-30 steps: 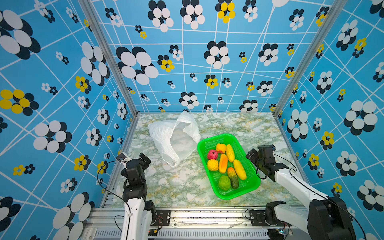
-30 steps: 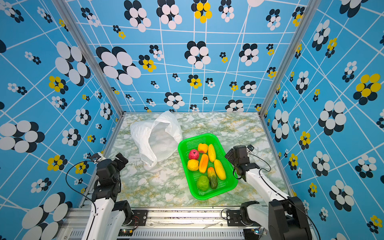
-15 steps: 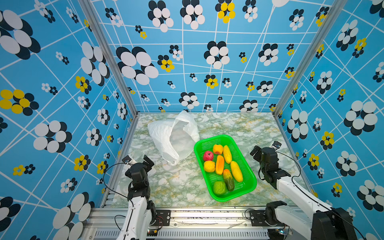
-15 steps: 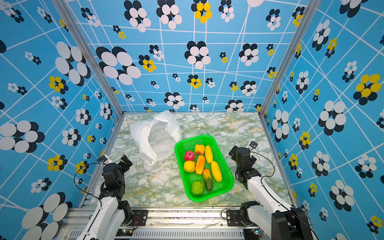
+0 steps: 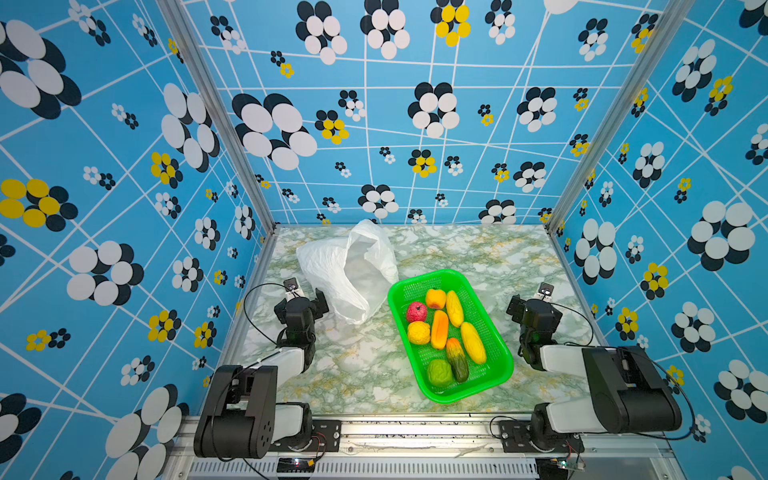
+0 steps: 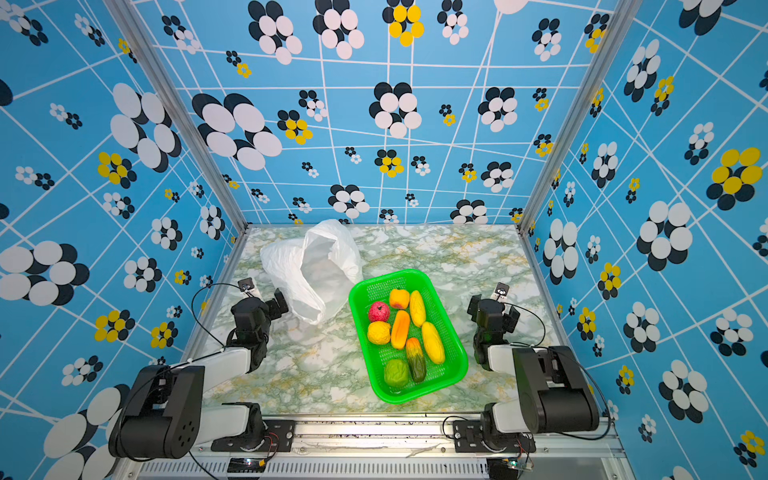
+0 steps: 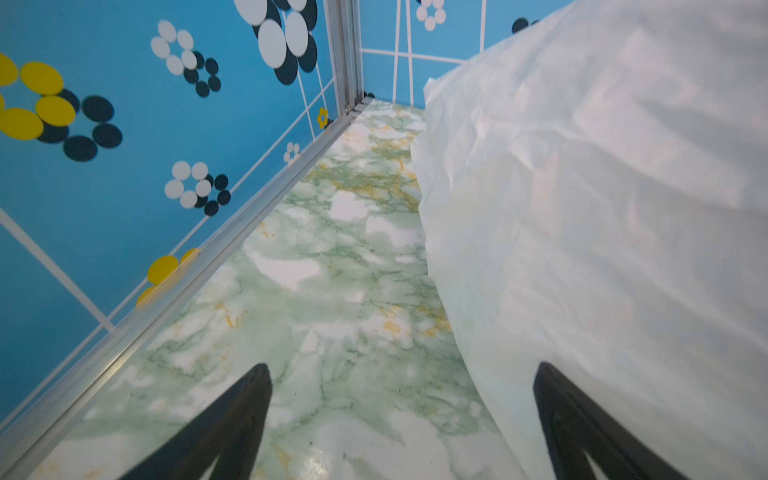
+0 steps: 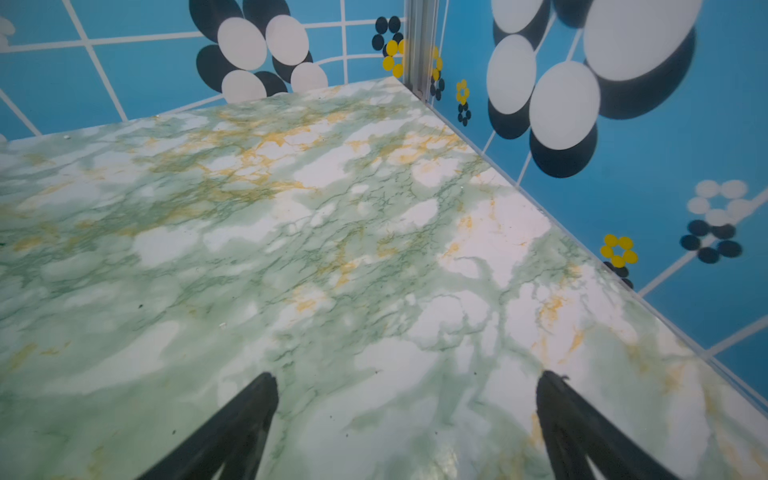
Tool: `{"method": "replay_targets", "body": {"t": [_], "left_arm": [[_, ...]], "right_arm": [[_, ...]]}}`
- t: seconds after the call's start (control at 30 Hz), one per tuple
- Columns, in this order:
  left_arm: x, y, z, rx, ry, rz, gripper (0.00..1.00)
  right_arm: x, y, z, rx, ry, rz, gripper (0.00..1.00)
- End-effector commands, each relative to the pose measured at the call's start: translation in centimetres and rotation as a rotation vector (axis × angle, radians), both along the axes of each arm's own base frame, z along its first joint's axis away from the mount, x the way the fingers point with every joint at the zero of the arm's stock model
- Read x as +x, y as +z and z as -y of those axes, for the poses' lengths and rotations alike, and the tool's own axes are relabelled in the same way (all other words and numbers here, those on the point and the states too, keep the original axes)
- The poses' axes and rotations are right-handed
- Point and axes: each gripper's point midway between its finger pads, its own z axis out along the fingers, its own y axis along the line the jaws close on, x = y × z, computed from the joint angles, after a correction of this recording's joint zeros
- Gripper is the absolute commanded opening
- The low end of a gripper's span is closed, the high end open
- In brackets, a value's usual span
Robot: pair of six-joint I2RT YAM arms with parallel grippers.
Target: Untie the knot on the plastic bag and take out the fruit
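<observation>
Sitting in the long green mesh plastic basket (image 5: 469, 390), the small toy fruits (image 5: 439, 334) are closer to the right claw (image 5: 535, 309) than the left claw (image 5: 300, 303), both spread wide and empty, while the thin white plastic bag (image 5: 345, 270) gapes open, just left of the basket.

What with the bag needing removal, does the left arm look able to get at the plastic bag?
Probably yes: the open left tool sits right beside the plastic bag, with nothing between them.
</observation>
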Motion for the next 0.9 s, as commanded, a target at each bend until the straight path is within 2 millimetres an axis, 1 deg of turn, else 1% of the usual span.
{"method": "replay_targets", "body": {"t": [0.0,0.03,0.07,0.1,0.17,0.2,0.23,0.27,0.43,0.6,0.87], "left_arm": [[0.3,0.4,-0.2,0.021,-0.014,0.082,0.99],[0.6,-0.1,-0.1,0.007,-0.035,0.081,0.99],[1.1,-0.1,0.5,0.018,-0.074,0.084,0.99],[1.6,-0.5,1.4,0.025,-0.120,0.056,0.99],[2.6,-1.0,2.2,0.033,-0.162,0.008,0.99],[3.1,-1.9,2.5,0.032,-0.180,-0.024,0.99],[3.6,-1.9,3.3,0.061,-0.216,-0.014,0.99],[3.7,-2.2,4.4,0.081,-0.265,-0.031,0.99],[3.7,-2.2,4.5,0.058,-0.283,-0.040,0.99],[3.7,-2.2,4.4,0.059,-0.282,-0.038,0.99],[3.7,-2.2,4.6,0.059,-0.285,-0.038,0.99]], "right_arm": [[2.9,2.7,-1.7,0.013,0.133,0.101,0.99],[3.0,2.4,-1.8,0.011,0.138,0.104,0.99],[3.2,2.0,-2.1,0.011,0.158,0.109,0.99],[3.3,2.2,-2.5,0.002,0.184,0.130,0.99],[3.1,2.0,-2.3,0.008,0.170,0.102,0.99],[3.1,2.0,-2.2,0.005,0.167,0.104,0.99],[3.1,2.0,-2.2,0.002,0.167,0.113,0.99],[3.1,2.1,-2.3,-0.002,0.168,0.124,0.99],[3.3,2.0,-2.5,-0.002,0.182,0.118,0.99],[4.2,1.8,-4.4,0.002,0.298,0.075,0.99],[4.2,1.7,-4.6,0.002,0.309,0.071,0.99]]}}
